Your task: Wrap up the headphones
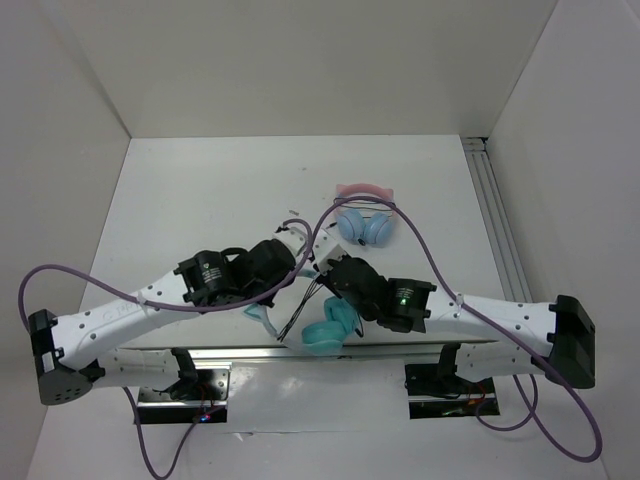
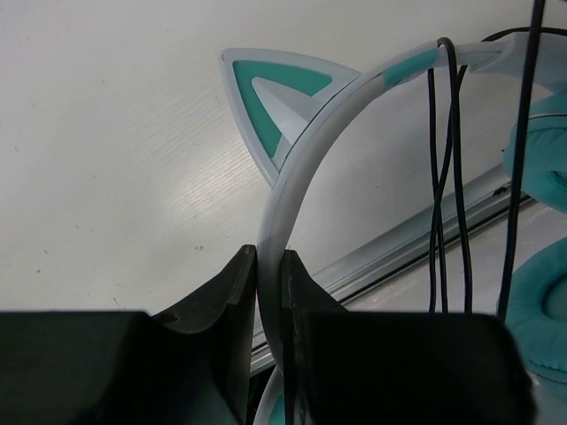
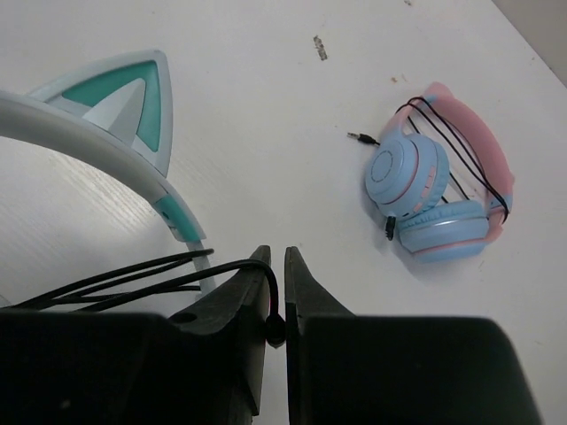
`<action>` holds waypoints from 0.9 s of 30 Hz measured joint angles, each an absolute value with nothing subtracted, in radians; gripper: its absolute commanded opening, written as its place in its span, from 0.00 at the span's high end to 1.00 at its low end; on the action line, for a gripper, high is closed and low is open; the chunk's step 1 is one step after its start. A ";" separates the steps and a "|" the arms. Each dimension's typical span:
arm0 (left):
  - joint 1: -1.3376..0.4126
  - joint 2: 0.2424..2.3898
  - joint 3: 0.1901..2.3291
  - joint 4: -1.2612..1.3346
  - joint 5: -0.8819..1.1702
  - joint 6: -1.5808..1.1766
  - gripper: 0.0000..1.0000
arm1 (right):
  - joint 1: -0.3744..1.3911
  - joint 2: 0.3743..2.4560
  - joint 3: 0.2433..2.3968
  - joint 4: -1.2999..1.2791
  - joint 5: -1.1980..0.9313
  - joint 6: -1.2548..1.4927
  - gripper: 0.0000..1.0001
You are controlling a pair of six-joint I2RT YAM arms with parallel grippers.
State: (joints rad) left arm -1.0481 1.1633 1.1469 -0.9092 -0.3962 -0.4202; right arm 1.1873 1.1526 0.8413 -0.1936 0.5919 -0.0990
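The teal headphones (image 1: 328, 333) hang between my two grippers near the table's front edge, ear cups low. My left gripper (image 2: 270, 270) is shut on the white-and-teal headband (image 2: 297, 177), just below a cat ear (image 2: 275, 97). The thin black cable (image 2: 447, 177) runs in several strands over the headband, beside the teal cups (image 2: 540, 150). My right gripper (image 3: 276, 266) is shut on the end of the cable (image 3: 133, 283), which loops over its left finger. The headband (image 3: 89, 146) and a cat ear (image 3: 124, 97) lie to its left. In the top view the left gripper (image 1: 292, 262) and the right gripper (image 1: 325, 272) are close together.
The pink-headband, light-blue pair (image 1: 365, 220) lies on the table behind the grippers, its own black cable wound round it; it also shows in the right wrist view (image 3: 443, 195). A metal rail (image 2: 416, 235) runs along the table's front edge. White walls enclose the table.
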 measured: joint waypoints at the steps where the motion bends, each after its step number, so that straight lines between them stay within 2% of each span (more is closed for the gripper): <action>1: -1.050 1.163 1.159 -0.917 -0.404 -0.422 1.00 | 1.187 1.153 0.841 -0.196 0.597 -0.098 0.84; 10: -1.068 1.102 1.214 -0.963 -0.354 -0.394 1.00 | 1.179 1.114 0.792 -0.170 0.573 -0.097 0.61; 15: -1.071 1.095 1.214 -0.984 -0.349 -0.392 1.00 | 1.177 1.112 0.787 -0.166 0.537 -0.098 0.60; 18: -1.071 1.095 1.221 -1.002 -0.371 -0.393 1.00 | 1.177 1.112 0.787 -0.166 0.539 -0.097 0.51; 23: -1.072 1.096 1.255 -1.033 -0.389 -0.392 1.00 | 1.154 1.112 0.782 -0.165 0.550 -0.098 0.47; 25: -1.073 1.096 1.275 -1.040 -0.394 -0.392 1.00 | 1.138 1.112 0.774 -0.161 0.553 -0.095 0.37; 27: -1.072 1.097 1.301 -1.052 -0.401 -0.392 1.00 | 1.119 1.112 0.768 -0.157 0.548 -0.094 0.37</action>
State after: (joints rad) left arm -1.0721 1.0973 1.3014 -1.0515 -0.4011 -0.3923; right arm 1.1194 1.1118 0.7685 -0.1574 0.5476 -0.0937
